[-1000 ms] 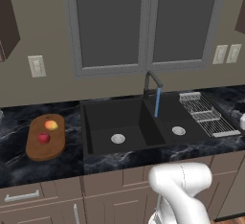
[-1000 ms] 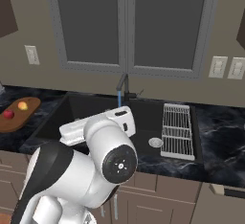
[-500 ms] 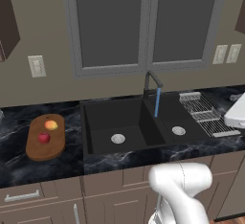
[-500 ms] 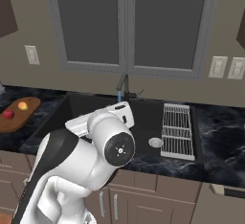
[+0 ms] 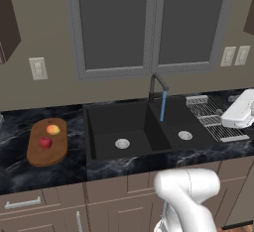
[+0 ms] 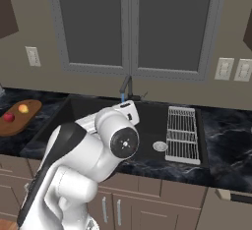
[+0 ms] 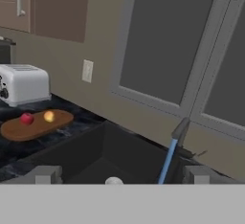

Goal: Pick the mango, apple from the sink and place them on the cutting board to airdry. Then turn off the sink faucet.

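Note:
The mango (image 5: 53,129) and the red apple (image 5: 45,143) lie on the wooden cutting board (image 5: 34,154), left of the black double-basin sink (image 5: 106,122). A blue stream of water runs from the dark sink faucet (image 5: 155,82) into the sink. The hand view looks leftward across the sink, with the faucet (image 7: 181,130) at right and the board (image 7: 14,129) with apple (image 7: 27,118) and mango (image 7: 49,117) at far left. My gripper (image 7: 123,175) is open, nothing between its fingertips (image 7: 48,174). The arm's white end (image 5: 240,109) hovers above the sink.
A wire drying rack (image 5: 211,119) lies over the right part of the sink. A white toaster (image 7: 24,84) stands behind the board at far left. Grey window frames and wall outlets run along the back wall. Cabinet drawers sit below the counter edge.
The arm's white end has come further in from the right edge of the left base view, toward the sink. The fruits and board have not moved; water still runs.

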{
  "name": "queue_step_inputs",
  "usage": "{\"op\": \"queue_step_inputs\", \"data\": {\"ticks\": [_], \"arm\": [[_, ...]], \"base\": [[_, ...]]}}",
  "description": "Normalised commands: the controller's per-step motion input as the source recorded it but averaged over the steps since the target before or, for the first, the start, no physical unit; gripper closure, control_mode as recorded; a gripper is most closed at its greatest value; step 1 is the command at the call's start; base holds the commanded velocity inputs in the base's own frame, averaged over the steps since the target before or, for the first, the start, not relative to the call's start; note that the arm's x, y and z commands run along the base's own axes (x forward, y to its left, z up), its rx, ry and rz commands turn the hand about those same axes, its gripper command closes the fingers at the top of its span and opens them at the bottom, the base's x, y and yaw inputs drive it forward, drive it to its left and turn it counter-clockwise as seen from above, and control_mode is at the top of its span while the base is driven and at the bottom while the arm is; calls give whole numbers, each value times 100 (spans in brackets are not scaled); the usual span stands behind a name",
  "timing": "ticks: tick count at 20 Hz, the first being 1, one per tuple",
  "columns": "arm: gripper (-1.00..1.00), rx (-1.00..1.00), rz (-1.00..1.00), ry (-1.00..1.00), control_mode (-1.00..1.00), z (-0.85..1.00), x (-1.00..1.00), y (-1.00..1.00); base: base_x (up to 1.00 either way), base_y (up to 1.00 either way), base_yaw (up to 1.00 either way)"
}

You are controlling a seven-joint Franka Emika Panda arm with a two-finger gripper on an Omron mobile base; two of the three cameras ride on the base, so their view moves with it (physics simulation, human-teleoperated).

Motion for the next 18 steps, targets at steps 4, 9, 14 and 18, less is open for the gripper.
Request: {"op": "queue_step_inputs", "data": {"ticks": [4,9,14,18], "arm": [[-100,-1,0,0,-100,-13,40,0],[-100,-1,0,0,-100,-7,31,-4],[-100,0,0,0,-100,-8,30,-6],[-100,0,0,0,-100,-12,33,-4]], "base": [[0,0,0],[0,0,0],[0,0,0],[0,0,0]]}}
